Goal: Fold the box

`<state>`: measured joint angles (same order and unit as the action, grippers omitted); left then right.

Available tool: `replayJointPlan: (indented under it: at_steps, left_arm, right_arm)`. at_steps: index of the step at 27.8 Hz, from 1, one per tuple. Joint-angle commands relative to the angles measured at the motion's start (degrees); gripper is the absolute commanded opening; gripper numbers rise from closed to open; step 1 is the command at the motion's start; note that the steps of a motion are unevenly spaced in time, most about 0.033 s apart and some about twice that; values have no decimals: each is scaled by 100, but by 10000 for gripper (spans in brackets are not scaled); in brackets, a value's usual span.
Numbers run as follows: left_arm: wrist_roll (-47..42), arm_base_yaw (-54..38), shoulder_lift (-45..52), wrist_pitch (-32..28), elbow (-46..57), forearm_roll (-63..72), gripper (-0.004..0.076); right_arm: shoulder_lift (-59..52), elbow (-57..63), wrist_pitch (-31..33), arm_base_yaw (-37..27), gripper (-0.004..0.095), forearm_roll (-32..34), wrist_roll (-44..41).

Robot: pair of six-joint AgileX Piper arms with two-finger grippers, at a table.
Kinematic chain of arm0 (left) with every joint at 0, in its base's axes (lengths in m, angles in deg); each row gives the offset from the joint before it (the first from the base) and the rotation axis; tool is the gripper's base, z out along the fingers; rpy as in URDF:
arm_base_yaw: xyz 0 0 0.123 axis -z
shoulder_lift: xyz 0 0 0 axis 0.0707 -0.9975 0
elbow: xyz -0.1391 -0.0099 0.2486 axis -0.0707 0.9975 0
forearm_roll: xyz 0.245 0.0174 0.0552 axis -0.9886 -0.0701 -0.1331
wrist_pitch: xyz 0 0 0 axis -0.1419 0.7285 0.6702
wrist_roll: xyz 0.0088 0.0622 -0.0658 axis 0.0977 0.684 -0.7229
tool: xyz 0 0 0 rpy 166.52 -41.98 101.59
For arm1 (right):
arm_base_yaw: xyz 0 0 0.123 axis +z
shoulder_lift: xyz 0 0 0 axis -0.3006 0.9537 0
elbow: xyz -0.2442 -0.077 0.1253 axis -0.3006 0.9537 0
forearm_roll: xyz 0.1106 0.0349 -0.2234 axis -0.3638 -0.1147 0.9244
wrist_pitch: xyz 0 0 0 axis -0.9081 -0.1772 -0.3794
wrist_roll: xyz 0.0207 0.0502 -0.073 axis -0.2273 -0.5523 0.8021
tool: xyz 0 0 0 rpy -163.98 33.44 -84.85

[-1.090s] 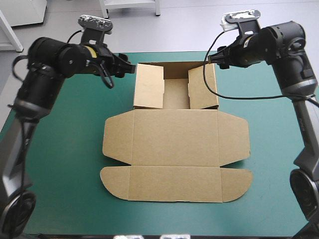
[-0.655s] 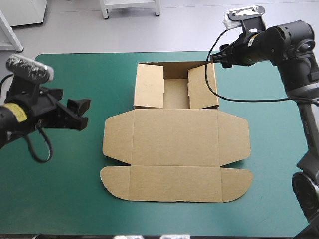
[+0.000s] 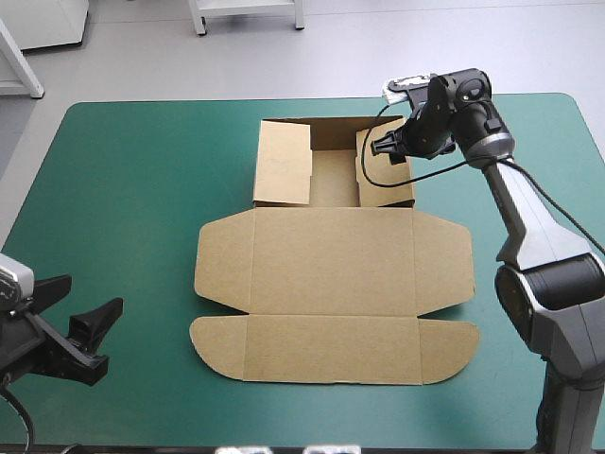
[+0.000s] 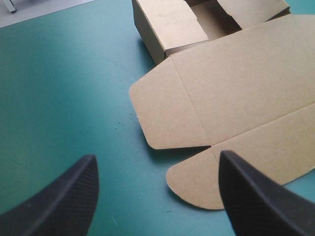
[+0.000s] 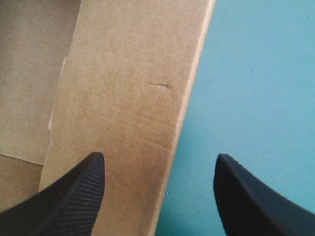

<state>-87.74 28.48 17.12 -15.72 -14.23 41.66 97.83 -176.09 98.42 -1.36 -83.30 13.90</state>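
This looks like a robotics lab or test room; the surface [image 3: 132,236] is a table with rounded corners under a plain teal-green cover; a black and grey jointed robot arm [image 3: 529,227] reaches over its far right part, above a brown box [image 3: 331,260] of cut board; beyond the far edge lie a smooth grey floor [image 3: 425,47] and white furniture legs [image 3: 248,9].

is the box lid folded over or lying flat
Flat. The box is an open tray; its lid lies spread on the teal-green cover, flaps unfolded.
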Motion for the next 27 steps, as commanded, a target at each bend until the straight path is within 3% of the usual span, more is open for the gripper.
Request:
replayJointPlan:
  at_steps: [1, 13, 16, 22, 27]
  left_arm:
    - [-17, 33, 169, -187, 135, 51, 496]
    - [-57, 33, 386, 121, 325, -11, 495]
    - [-57, 33, 386, 156, 325, -11, 495]
    - [-57, 33, 386, 209, 325, -11, 494]
    - [-57, 33, 386, 169, 325, 0, 494]
  right_arm:
    - [-62, -156, -262, -15, 597, 15, -49]
    - [677, -166, -712, -15, 588, -365, -171]
    - [700, -166, -725, -15, 458, -215, -349]
    - [700, -177, -605, -15, -4, 467, -131]
    - [700, -163, -7, -28, -17, 2022, -65]
